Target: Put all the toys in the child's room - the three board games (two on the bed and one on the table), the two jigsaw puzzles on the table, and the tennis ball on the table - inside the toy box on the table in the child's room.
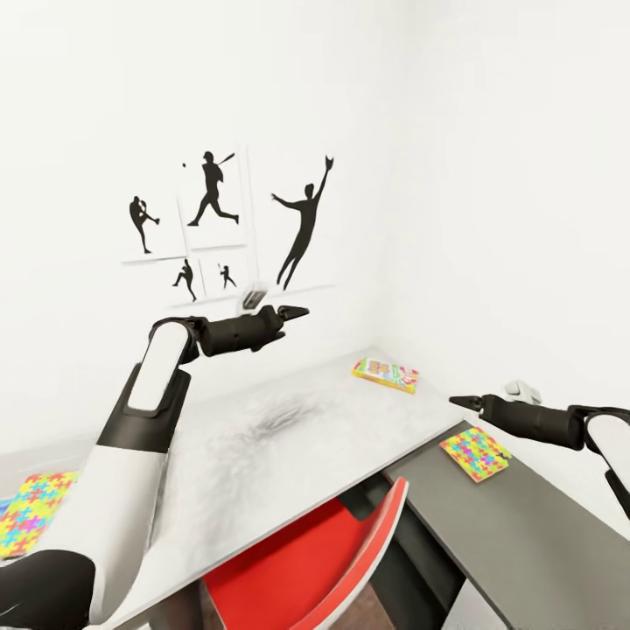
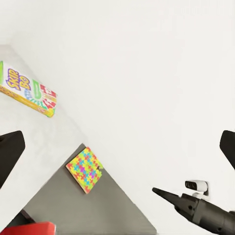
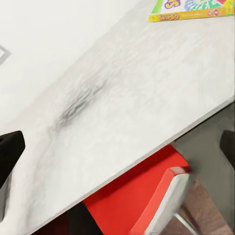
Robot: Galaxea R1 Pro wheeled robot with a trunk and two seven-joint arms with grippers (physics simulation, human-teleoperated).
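The white and green Skip-Bo board game [image 1: 386, 374] [image 2: 28, 95] [image 3: 193, 10] lies flat near the far corner of the table's light-grey top [image 1: 262, 446]. One jigsaw puzzle [image 1: 475, 453] [image 2: 85, 169] rests on the lower dark-grey top [image 1: 525, 534]. A second jigsaw puzzle [image 1: 31, 512] lies at the light top's left end. My left gripper [image 1: 293, 311] [image 2: 119, 147] hangs open and empty, high above the table's middle. My right gripper [image 1: 459, 402] [image 2: 161, 192] [image 3: 120, 147] is open and empty, just above and left of the near puzzle.
A red chair [image 1: 306, 569] [image 3: 142, 205] is tucked under the light top's front edge. White walls meet in the corner behind the table, with black sports-silhouette pictures [image 1: 219, 219] on the left wall. A small white device [image 1: 522, 391] sits by the right wall.
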